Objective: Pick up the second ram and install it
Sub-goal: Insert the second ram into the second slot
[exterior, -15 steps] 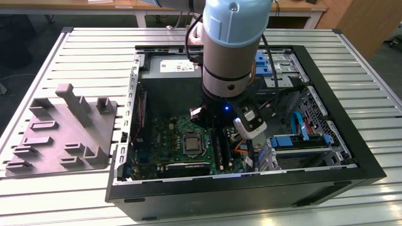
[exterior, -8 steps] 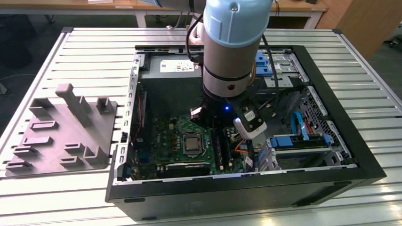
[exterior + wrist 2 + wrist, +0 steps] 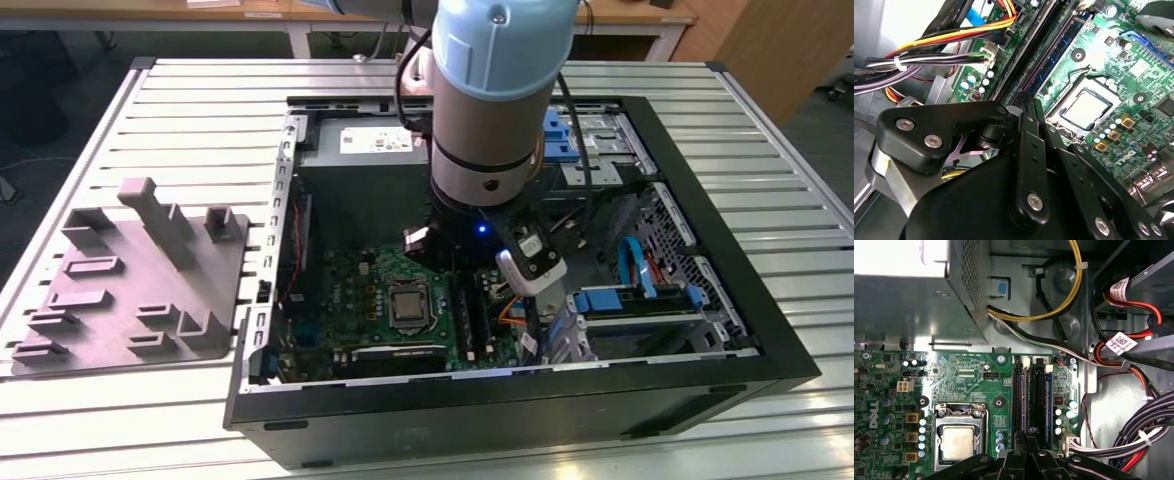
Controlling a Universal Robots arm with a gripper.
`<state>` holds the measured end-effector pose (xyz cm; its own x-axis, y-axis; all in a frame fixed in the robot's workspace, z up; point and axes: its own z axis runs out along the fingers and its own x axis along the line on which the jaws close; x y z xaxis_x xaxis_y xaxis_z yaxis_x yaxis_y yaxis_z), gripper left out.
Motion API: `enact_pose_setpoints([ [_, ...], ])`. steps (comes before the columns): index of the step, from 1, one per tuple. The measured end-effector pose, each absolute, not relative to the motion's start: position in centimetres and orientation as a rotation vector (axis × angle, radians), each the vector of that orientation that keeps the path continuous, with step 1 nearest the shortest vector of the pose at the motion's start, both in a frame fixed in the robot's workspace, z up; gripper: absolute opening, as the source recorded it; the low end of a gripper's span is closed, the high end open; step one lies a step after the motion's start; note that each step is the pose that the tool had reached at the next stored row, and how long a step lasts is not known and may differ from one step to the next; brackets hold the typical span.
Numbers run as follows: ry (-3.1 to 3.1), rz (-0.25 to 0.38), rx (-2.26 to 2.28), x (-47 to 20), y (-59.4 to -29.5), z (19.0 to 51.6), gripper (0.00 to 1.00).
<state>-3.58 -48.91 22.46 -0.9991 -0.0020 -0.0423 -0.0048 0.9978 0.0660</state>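
Note:
The second ram (image 3: 1040, 400) is a long dark stick standing on edge in a slot beside the processor, also seen in the second wrist view (image 3: 1061, 50). My gripper (image 3: 1029, 432) is down inside the open computer case, with its black fingers pressed together on the near end of that stick (image 3: 1029, 100). A neighbouring dark slot (image 3: 1020, 400) runs parallel, close beside it. In the exterior view the arm (image 3: 487, 130) reaches straight down over the green motherboard (image 3: 360, 290), and its wrist covers the fingers.
A grey block with upright slotted posts (image 3: 134, 275) lies on the slatted table at the exterior view's left. The processor socket (image 3: 958, 442), the power supply (image 3: 914, 290), cable bundles (image 3: 1139, 440) and blue drive brackets (image 3: 627, 300) crowd the case.

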Motion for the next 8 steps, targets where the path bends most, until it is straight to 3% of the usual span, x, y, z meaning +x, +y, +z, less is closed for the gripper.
enact_pose_setpoints([
  [8,3.098,0.103,-0.004,-3.58,-49.04,22.46,0.11],
])
